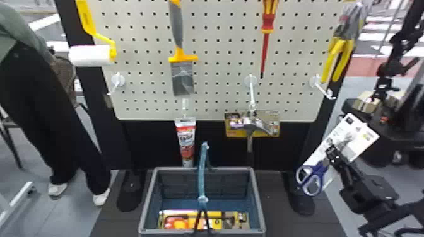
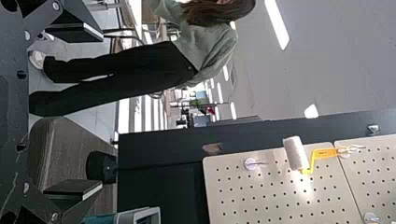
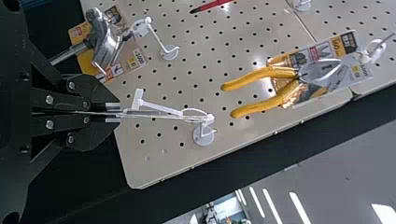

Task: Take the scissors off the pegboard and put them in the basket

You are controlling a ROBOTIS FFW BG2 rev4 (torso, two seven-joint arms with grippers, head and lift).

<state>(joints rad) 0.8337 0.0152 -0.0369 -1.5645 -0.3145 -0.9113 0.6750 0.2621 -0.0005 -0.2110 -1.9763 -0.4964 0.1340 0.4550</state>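
Observation:
In the head view my right gripper (image 1: 332,153) is at the lower right, closed on the scissors' white card (image 1: 362,134); the blue-handled scissors (image 1: 312,178) slant down to the left. The right wrist view has the right gripper (image 3: 116,113) shut on the thin card (image 3: 161,115), seen edge-on, its far end at a white hook (image 3: 203,133) of the pegboard (image 3: 252,46). I cannot tell whether it still hangs there. My left gripper (image 2: 102,111) is open and empty, off the pegboard's left side. The grey basket (image 1: 259,201) stands below the pegboard (image 1: 220,37).
A yellow package (image 1: 233,217) lies in the basket, whose blue handle (image 1: 202,173) stands upright. A tube (image 1: 186,141) and a carded metal tool (image 1: 252,124) hang above it. Yellow pliers (image 1: 337,56), a screwdriver (image 1: 266,41), a scraper (image 1: 183,75) and a roller (image 1: 91,55) hang higher.

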